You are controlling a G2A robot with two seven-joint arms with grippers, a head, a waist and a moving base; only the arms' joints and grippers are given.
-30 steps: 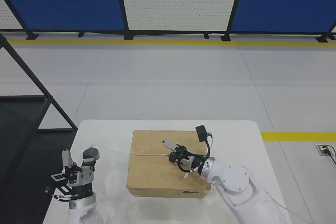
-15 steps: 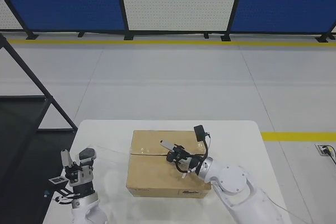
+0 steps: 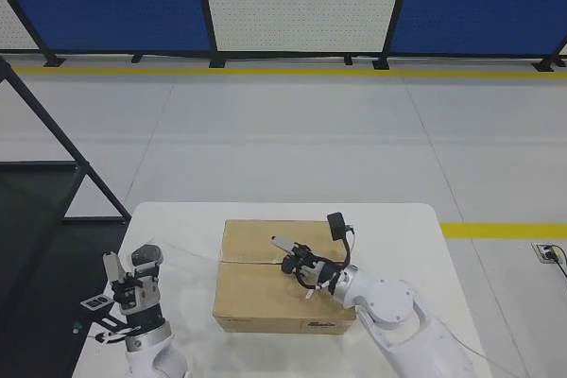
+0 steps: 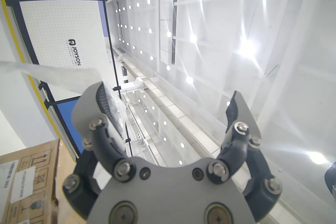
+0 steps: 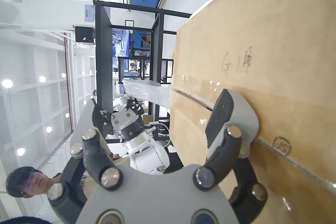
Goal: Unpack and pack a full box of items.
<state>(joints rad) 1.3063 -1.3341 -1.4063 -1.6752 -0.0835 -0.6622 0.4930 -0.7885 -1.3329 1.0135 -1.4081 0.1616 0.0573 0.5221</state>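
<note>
At eight o'clock the left gripper (image 3: 132, 276) is held with fingers apart, limp sticky tape (image 4: 52, 72) clinging to it. At centre the closed box (image 3: 265, 293) is judged stiff and heavy, best taken by its flap edges. Over its seam the right gripper (image 3: 296, 265) is spread.

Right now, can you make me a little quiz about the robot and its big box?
1. True or false: the box is wide open.
2. Where is the right gripper? A) over the box top, B) holding a cup, C) down by the floor.
3. Fill in: a clear strip of ____ clings to the open left gripper.

Key: 1 false, the flaps are shut. 2 A. 3 tape.
</note>
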